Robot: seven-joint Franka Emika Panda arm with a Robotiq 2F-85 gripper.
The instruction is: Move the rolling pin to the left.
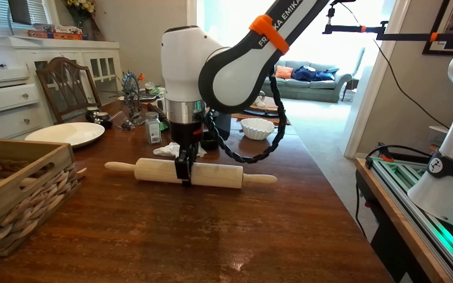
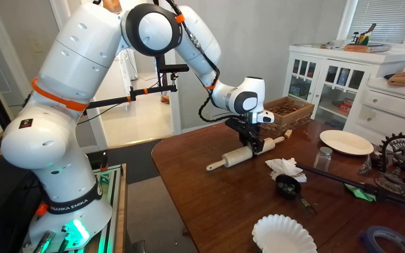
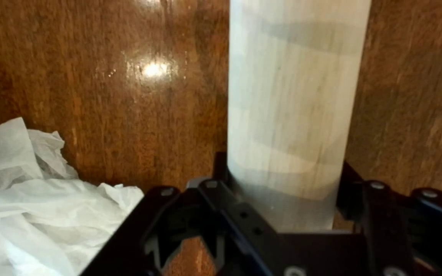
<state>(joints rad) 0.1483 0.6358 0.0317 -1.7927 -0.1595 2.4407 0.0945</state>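
Glossy, scuffed brown table (image 1: 195,232), white cabinet (image 2: 343,77) and sofa (image 1: 317,94) behind, fingers (image 1: 183,168) opening around rolling pin (image 1: 218,175)

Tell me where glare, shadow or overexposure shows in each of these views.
Wrist view: a glare spot on the table, and darker bands, likely shadows, across the rolling pin; both exterior views: the green light on the robot base flares nearly white at its core; an exterior view: the background above the sofa is blown out to white.
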